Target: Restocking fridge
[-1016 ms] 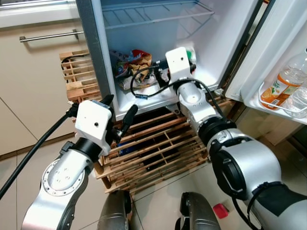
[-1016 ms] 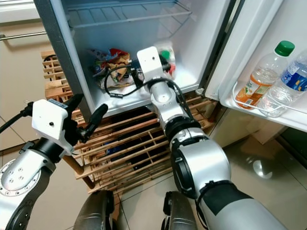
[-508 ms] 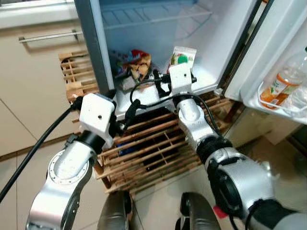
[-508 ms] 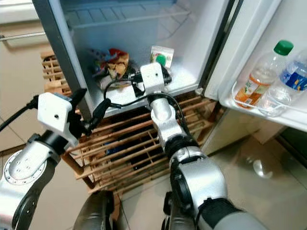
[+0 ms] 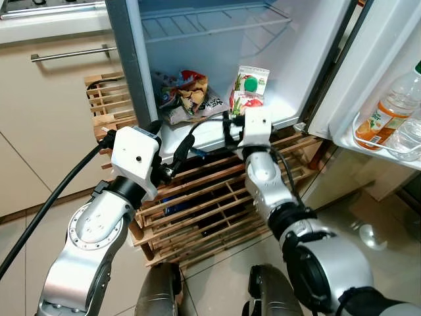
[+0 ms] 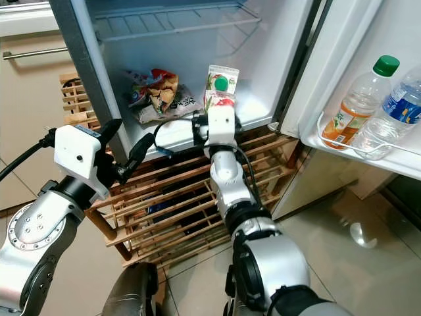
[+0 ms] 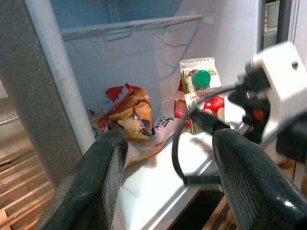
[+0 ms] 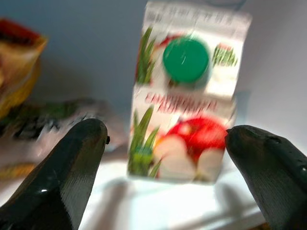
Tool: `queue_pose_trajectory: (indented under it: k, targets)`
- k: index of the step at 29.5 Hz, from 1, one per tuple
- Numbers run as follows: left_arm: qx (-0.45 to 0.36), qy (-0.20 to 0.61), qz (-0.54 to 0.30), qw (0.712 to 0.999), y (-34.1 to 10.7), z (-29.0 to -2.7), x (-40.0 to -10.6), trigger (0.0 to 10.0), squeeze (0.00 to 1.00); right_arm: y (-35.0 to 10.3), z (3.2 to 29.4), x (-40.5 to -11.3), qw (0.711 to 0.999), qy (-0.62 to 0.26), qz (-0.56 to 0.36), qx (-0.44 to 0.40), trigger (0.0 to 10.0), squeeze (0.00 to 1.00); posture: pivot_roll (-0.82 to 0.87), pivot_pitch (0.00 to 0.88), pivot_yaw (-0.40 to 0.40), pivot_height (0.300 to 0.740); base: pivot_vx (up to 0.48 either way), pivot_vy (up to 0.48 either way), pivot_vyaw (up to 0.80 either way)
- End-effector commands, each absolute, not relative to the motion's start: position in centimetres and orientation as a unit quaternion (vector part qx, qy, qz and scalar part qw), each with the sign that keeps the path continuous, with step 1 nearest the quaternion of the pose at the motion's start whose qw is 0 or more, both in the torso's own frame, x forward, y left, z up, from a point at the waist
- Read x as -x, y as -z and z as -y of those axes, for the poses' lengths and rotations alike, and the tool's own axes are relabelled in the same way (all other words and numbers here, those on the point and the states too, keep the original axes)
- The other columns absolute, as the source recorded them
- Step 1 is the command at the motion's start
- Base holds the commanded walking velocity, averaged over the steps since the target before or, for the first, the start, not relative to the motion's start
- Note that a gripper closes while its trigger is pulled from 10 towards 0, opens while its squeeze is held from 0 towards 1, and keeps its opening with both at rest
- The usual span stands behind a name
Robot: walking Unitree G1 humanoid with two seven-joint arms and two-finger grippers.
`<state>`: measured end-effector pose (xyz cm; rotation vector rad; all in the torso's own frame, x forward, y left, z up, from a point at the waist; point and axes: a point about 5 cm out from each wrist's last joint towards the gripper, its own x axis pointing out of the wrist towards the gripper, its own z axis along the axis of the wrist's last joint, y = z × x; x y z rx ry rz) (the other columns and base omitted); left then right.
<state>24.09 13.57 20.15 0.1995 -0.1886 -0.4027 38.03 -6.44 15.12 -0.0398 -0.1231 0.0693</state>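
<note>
Beige kitchen cabinets and a wooden slatted rack [image 5: 197,204] are seen around the open fridge [image 5: 217,72]. On the fridge's bottom shelf a juice carton [image 5: 248,89] with a green cap stands upright, and crumpled snack bags [image 5: 187,95] lie near it toward the left. The right gripper [image 8: 163,158] is held just in front of the carton, with its jaws released and the carton standing free between and beyond them, not touched. A second ago this gripper was deep inside the fridge and hid the carton; it has since been drawn back to the shelf's front edge. The left gripper [image 5: 172,148] is kept at the fridge's left wall, its jaws released and empty. In the eye views two bottles [image 6: 368,105] are seen in the door rack. The red apple print on the carton is shown clearly by the right wrist view.
</note>
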Motion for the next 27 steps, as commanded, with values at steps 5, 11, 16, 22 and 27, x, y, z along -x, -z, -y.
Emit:
queue_pose_trajectory:
  k: [5,11,16,22,27]
  targets:
    - [-0.101,0.22,0.077,0.967,-19.6,-13.5,-23.4,10.0,0.0,-14.9,7.3,-38.6,0.999,-0.012,0.025,0.045,10.0,0.35,0.17,0.023,-0.001,0.638,0.0,0.0,0.0]
    - [-0.094,0.239,0.065,0.964,-19.2,-12.8,-23.0,10.0,0.0,-14.9,9.0,-39.3,0.996,0.009,-0.005,0.089,10.0,0.35,0.17,0.038,0.003,0.638,0.0,0.0,0.0]
    - [-0.093,0.239,0.064,0.965,-19.3,-12.9,-23.1,10.0,0.0,-16.0,10.1,-39.9,0.989,0.008,0.007,0.144,10.0,0.35,0.17,0.048,0.009,0.638,0.0,0.0,0.0]
    - [-0.093,0.24,0.059,0.964,-19.0,-12.9,-23.3,10.0,0.0,-18.5,11.2,-40.6,0.964,0.036,0.067,0.255,10.0,0.35,0.17,0.039,0.007,0.638,0.0,0.0,0.0]
    - [-0.092,0.235,0.062,0.966,-19.1,-12.9,-23.6,10.0,0.0,-18.4,12.3,-40.5,0.925,0.088,0.091,0.357,10.0,0.36,0.16,0.033,0.006,0.638,0.0,0.0,0.0]
